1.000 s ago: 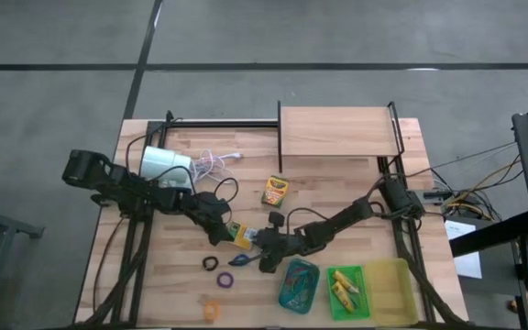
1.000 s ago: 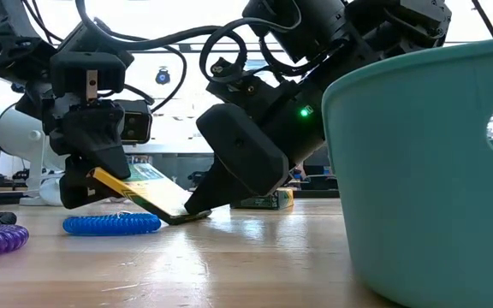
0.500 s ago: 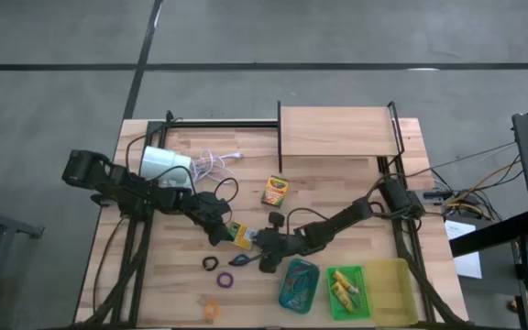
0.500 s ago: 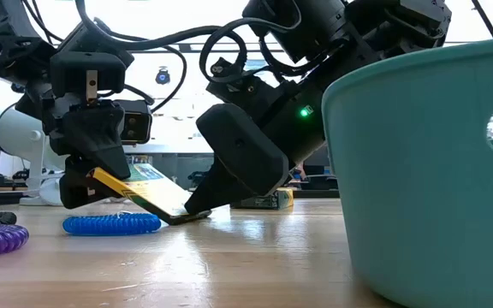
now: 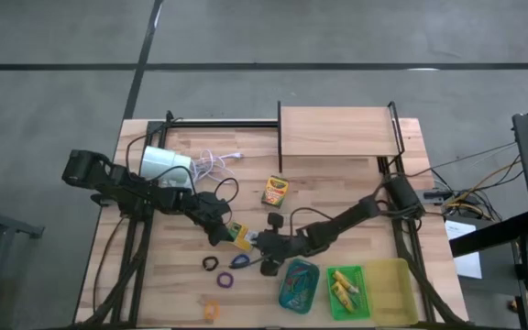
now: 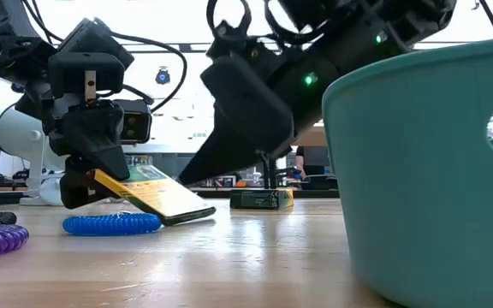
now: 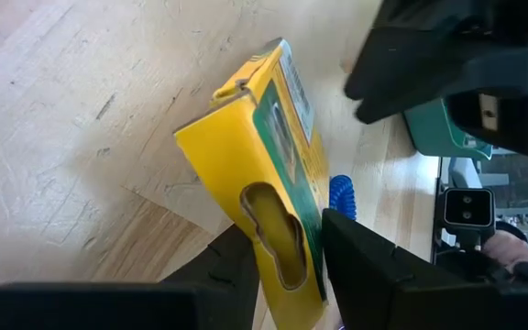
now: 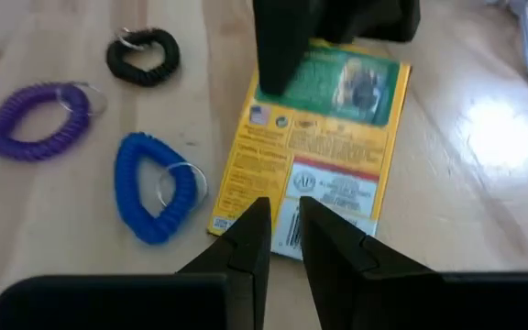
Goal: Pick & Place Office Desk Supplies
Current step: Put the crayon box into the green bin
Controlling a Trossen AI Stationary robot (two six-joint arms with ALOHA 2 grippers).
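Yellow and green, the crayon box [image 6: 157, 198] is gripped at one end by the left gripper [image 6: 88, 184], near the middle of the wooden table [image 5: 337, 197]. In the low view the box is tilted: the held end is lifted and the far end touches the table. In the left wrist view the two dark fingers [image 7: 360, 252] press on both sides of the box, so they are closed on it.

The right gripper [image 8: 278, 234] is just beside the free end of the same box and above it; it does not touch the box. Its fingers stand narrow, with only a thin gap between them, and nothing is held there.

A blue coil loop [image 8: 154, 188] lies on the table just beside the box. A purple loop [image 8: 35, 119] and a black loop [image 8: 143, 55] lie a little farther away. A second crayon box [image 5: 274, 191] lies flat, nearer to the raised wooden shelf [image 5: 337, 131].

At the front edge stand a teal tray [image 5: 299, 285], a green tray [image 5: 346, 291] and a yellow tray [image 5: 390, 290], side by side. The green tray holds some yellow pieces [image 5: 342, 286]; the teal one seems to hold thin coloured loops, but this is hard to tell. A white lamp [image 5: 163, 163] lies at the left side.
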